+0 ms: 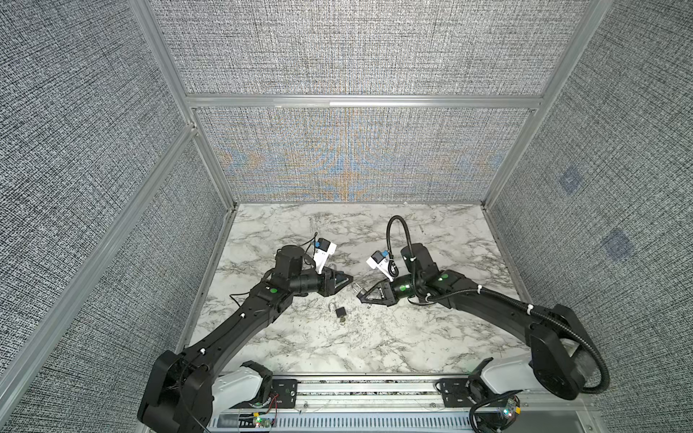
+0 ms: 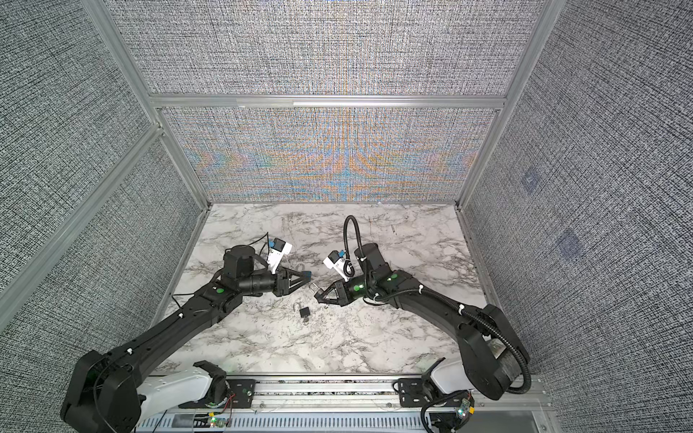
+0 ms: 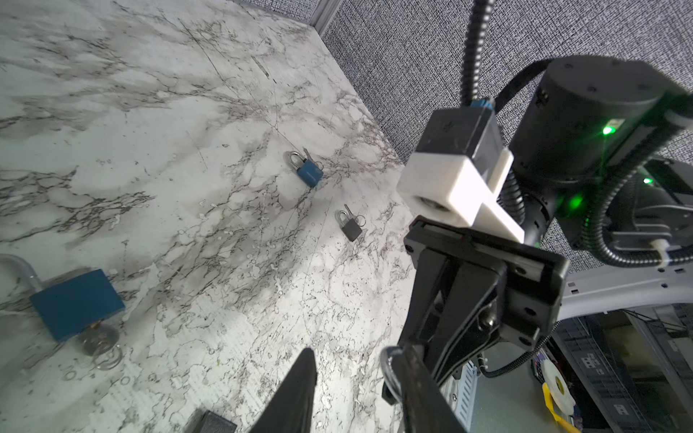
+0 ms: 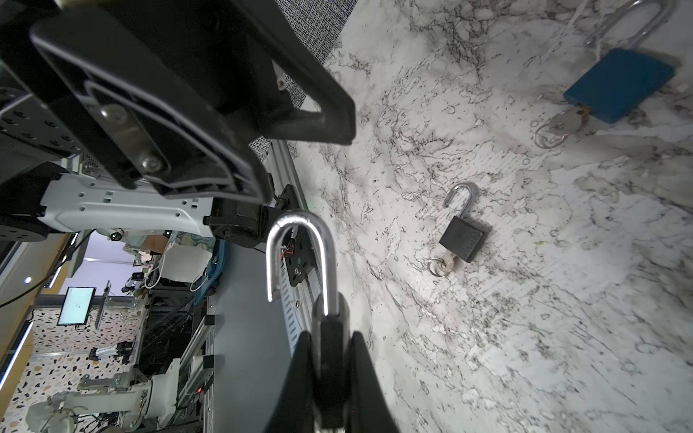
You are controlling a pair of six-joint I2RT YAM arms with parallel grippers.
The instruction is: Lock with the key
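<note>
Table [image 1: 375,348]: white marble pattern with grey-black veins; walls [image 1: 75,187]: grey-and-white woven speckle (the back panel [image 1: 356,157] shimmers orange-blue, moiré). Blue padlock [image 4: 618,84] and black padlock [image 4: 463,238] each show a silver shackle and a silver key [image 4: 442,264]; the held padlock [image 4: 330,285] in my black right gripper [image 4: 330,337] is black-bodied with a mirror-bright silver shackle. My arms [image 1: 232,330] are black, with green lights [image 1: 273,289] and white camera mounts [image 1: 322,258].

A: What are you driving?
B: Matte-black left arm [image 1: 232,330] and right arm [image 1: 487,309], white base housings [image 1: 236,386], green joint lights [image 1: 272,289].
A: Tips?
B: Your left end effector [image 1: 348,278] and right end effector [image 1: 359,297] are black and triangular-framed; white zip ties [image 1: 530,309] pin your ribbed conduit [image 1: 389,230].
</note>
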